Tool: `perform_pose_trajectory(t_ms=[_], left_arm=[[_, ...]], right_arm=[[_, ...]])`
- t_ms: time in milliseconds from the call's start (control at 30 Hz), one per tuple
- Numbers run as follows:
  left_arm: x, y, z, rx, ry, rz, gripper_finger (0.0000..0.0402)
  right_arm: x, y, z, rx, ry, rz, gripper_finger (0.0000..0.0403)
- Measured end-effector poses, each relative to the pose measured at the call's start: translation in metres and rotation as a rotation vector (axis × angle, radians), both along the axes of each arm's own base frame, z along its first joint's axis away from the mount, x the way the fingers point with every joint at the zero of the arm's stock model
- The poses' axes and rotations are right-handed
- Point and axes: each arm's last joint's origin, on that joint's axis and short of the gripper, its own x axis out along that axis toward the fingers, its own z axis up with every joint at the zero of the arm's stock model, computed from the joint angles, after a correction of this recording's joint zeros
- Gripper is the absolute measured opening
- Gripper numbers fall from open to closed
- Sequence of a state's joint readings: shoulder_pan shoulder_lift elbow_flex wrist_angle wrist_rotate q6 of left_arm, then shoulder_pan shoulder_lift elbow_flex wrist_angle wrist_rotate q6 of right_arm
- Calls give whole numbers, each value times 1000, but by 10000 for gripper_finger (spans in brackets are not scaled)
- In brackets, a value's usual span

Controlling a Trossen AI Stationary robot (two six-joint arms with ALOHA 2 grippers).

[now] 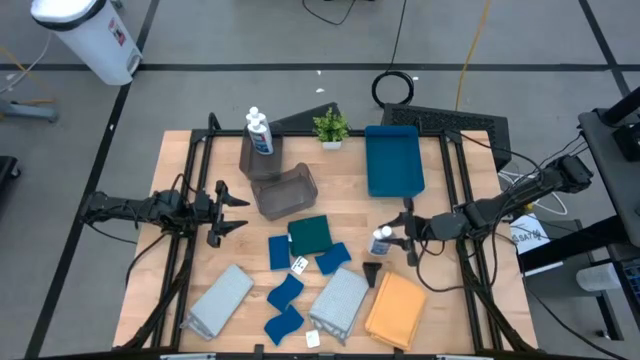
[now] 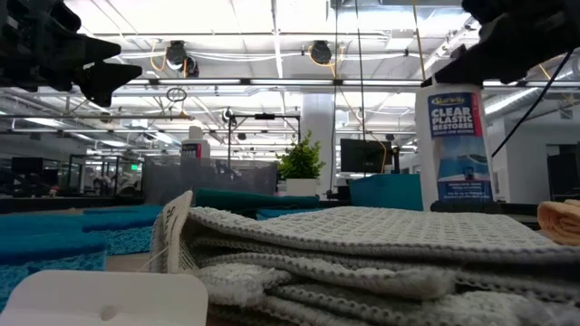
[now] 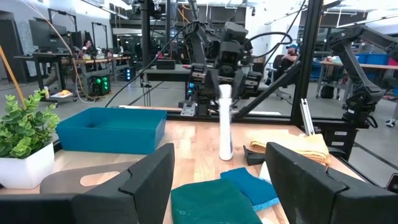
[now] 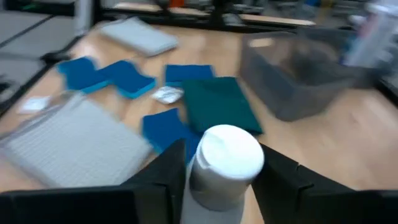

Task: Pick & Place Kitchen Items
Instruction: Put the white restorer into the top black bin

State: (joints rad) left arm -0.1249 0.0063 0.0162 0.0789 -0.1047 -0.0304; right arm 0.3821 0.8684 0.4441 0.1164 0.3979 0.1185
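A small white bottle with a blue label [image 1: 380, 243] stands upright right of the table's middle; it also shows in the low view [image 2: 458, 145] and the left wrist view [image 3: 225, 124]. My right gripper [image 1: 396, 238] comes at it from the table's right and is still part open around it. My left gripper [image 1: 243, 213] is open and empty at the table's left, above the wood beside a grey mesh bin [image 1: 287, 191]. A dark green cloth [image 1: 311, 235], several blue sponges [image 1: 285, 292], two grey cloths [image 1: 340, 300] and an orange cloth [image 1: 396, 310] lie flat on the near half. My right gripper has the bottle's upper part, just under the white cap [image 4: 200, 180], between its two fingers, one finger on each side. The fingers come level from the table's right. The bottle stays upright, and its base [image 3: 225, 155] looks to be on the table.
One more white bottle stands in a second grey bin at the far left. A blue tray [image 1: 393, 160] and a small potted plant [image 1: 331, 127] stand at the far edge. A small black object [image 1: 372, 272] and white tags [image 1: 299, 265] lie among the cloths.
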Motion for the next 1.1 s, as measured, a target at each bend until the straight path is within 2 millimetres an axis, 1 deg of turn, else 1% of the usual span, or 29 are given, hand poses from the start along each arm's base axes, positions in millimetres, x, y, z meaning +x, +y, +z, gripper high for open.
perform_pose_trajectory(t_ms=[67,167,300,833,1100], left_arm=[[0,0,0,0,0,0,255],[0,0,0,0,0,0,255],[0,0,0,0,0,0,255],[0,0,0,0,0,0,255],[0,0,0,0,0,0,255]], right_arm=[[-1,-1,-3,9,2,-39,160],[-2,-1,-6,-12,14,-20,173],[-1,-1,-5,-7,1,-17,177],[-3,-2,2,140,-49,-61,138],[-6,-3,1,202,-34,-86,120]])
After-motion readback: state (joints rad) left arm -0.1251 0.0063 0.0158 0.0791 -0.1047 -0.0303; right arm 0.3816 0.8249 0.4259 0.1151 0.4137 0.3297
